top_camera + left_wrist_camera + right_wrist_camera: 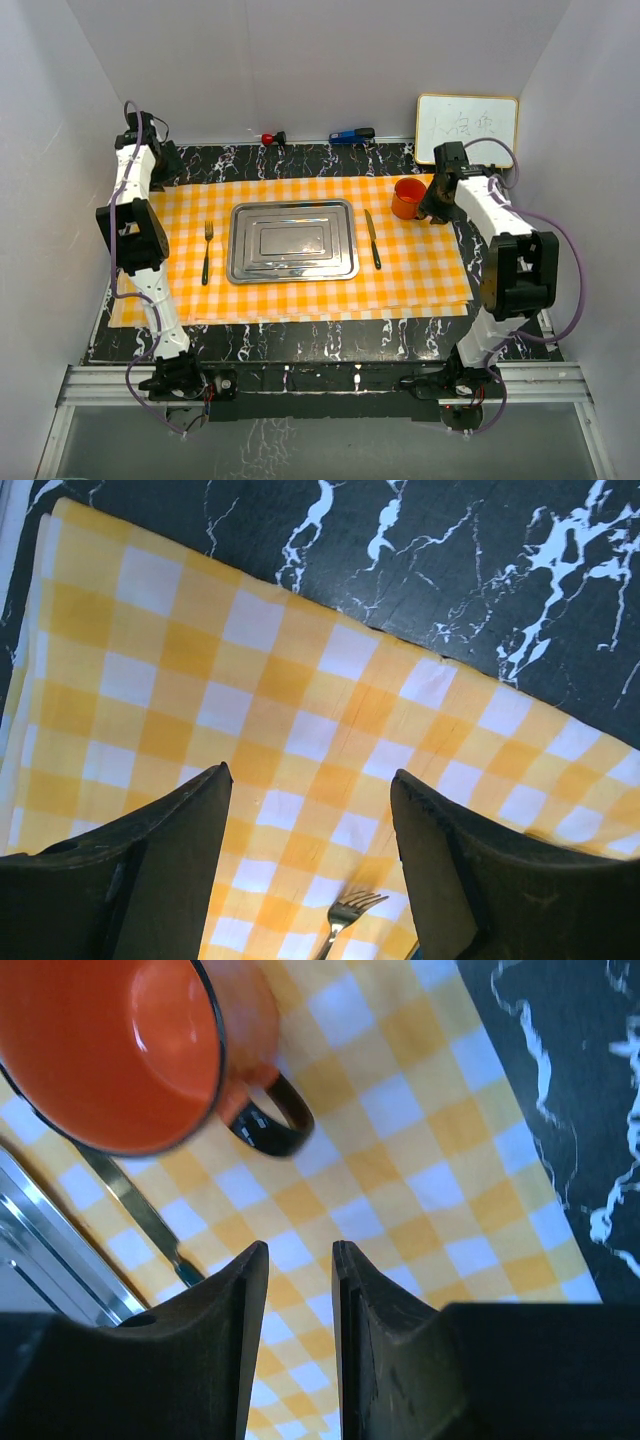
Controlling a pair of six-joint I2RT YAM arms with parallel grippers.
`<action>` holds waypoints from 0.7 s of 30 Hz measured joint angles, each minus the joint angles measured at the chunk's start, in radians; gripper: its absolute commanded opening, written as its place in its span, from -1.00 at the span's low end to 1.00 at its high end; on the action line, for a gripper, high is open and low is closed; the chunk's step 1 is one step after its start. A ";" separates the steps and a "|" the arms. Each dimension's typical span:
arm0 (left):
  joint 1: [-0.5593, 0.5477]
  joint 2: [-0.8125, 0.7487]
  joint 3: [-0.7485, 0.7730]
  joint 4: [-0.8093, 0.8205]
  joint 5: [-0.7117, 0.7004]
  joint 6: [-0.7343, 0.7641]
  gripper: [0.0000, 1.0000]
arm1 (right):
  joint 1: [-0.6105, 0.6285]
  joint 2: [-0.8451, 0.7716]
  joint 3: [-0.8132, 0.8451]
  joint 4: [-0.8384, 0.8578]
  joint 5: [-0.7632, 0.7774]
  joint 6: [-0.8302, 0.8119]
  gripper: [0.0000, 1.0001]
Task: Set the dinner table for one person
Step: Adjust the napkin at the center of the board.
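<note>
The dinner table (330, 340) is black with white veins and carries an orange-and-white checked cloth (420, 270). On the cloth lie a steel tray (292, 242), a fork (207, 250) to its left and a knife (372, 238) to its right. An orange mug (407, 198) stands at the cloth's far right. My left gripper (310, 780) hangs open over the cloth's far left corner, with the fork's tines (352, 908) just below it in view. My right gripper (300, 1250) is open by a narrow gap, holding nothing, just short of the mug's black handle (272, 1120).
A small whiteboard (467, 125) leans on the back wall at the right. A red-ended tool (270, 137) and a blue object (352, 134) lie along the table's far edge. White walls close in on both sides.
</note>
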 measured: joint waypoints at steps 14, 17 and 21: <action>0.000 -0.012 -0.071 -0.122 -0.183 -0.068 0.13 | -0.127 0.487 0.628 -0.005 -0.006 -0.174 -1.00; 0.000 -0.013 -0.073 -0.132 -0.206 -0.075 -0.93 | -0.160 0.551 0.741 -0.003 -0.023 -0.200 -1.00; 0.000 -0.033 -0.099 -0.127 -0.216 -0.078 -1.00 | -0.187 0.569 0.777 -0.003 -0.045 -0.215 -1.00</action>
